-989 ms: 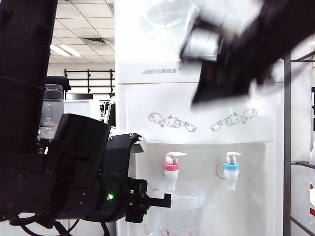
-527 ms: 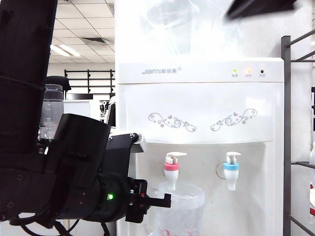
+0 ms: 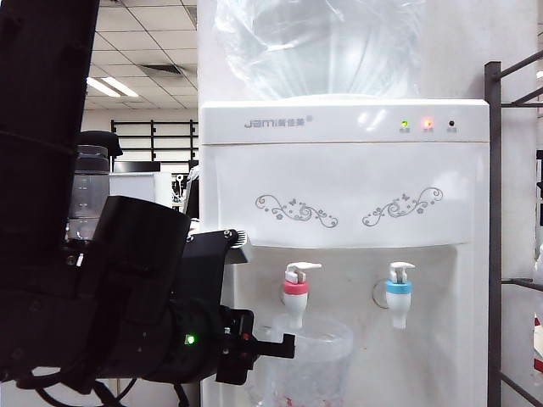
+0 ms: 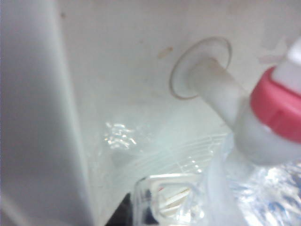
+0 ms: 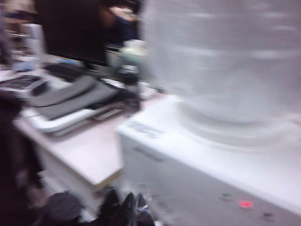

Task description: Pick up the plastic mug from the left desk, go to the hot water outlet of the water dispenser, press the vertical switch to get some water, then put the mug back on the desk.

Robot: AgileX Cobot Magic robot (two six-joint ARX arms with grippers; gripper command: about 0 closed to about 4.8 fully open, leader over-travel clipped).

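The clear plastic mug (image 3: 310,360) hangs right under the hot water outlet (image 3: 295,292), the white tap with the pink-red collar on the water dispenser (image 3: 339,182). Above that collar stands the white vertical switch (image 3: 302,270). My left gripper (image 3: 284,345) reaches in from the left and is shut on the mug's handle. The left wrist view shows the mug (image 4: 235,197) close below the red-collared outlet (image 4: 275,113), with my left gripper (image 4: 136,213) dark beside the handle. My right gripper (image 5: 129,209) is shut and empty, high by the dispenser's top; the exterior view does not show it.
A second tap with a blue collar (image 3: 398,290) sits to the right of the red one. A big clear bottle (image 5: 221,56) crowns the dispenser. A pale-topped desk (image 5: 80,150) with keyboards stands beside it. A grey metal rack (image 3: 495,237) rises on the right.
The right arm, which crossed the dispenser's upper right, has swung up and out of the exterior view. The left arm and the mug have not moved.
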